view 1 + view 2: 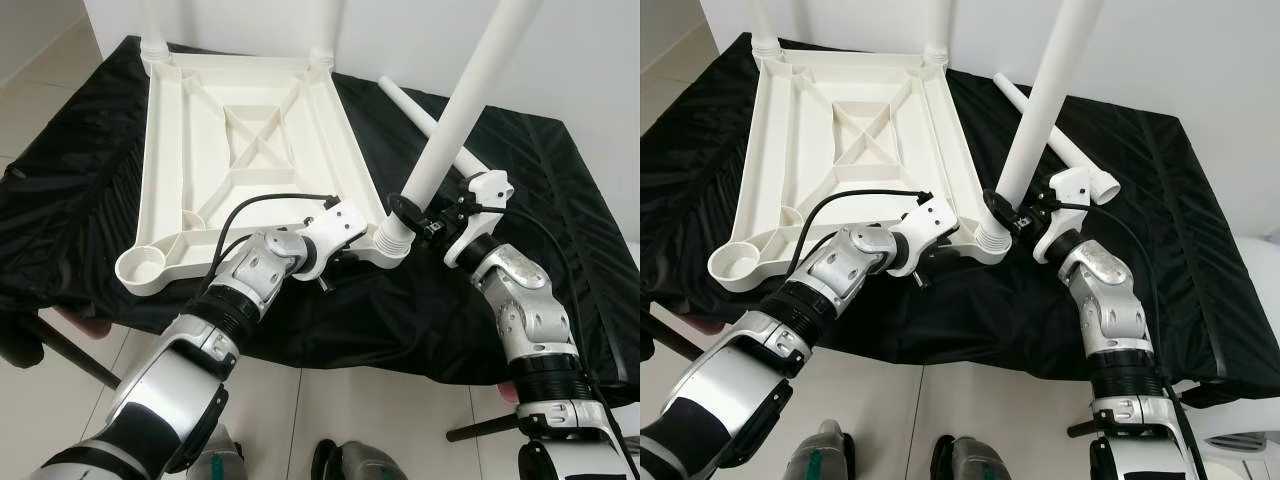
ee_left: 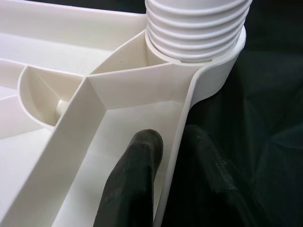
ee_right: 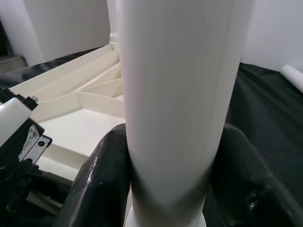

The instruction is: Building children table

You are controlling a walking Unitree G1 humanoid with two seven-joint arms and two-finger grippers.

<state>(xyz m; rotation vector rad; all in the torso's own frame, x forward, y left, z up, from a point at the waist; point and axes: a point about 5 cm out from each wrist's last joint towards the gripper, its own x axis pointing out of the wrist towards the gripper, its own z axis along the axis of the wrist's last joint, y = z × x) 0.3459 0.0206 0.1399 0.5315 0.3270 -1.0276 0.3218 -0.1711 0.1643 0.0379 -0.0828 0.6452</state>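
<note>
Two black-draped edges of a work surface (image 1: 560,250) run across the middle of my head view, with pale floor tiles below and a white wall along the top. On the black cloth lies one white plastic tabletop (image 1: 245,130), upside down, its ribbed underside facing me.

Four legs in all: two stand in the far corner sockets at the top of the frame, one loose leg (image 1: 425,118) lies on the cloth at upper right, and one leg (image 1: 460,110) rises tilted from the near right corner socket (image 1: 393,238), its threaded end sitting in the socket. One near left socket (image 1: 143,268) is open, at the lower left of the tabletop.

My right gripper (image 1: 415,212) is clamped around the tilted leg just above the socket, both black fingers (image 3: 102,182) pressed against the white tube. My left gripper (image 2: 177,158) pinches the tabletop's rim beside that same socket, one finger inside the rim and the other outside against the cloth.
</note>
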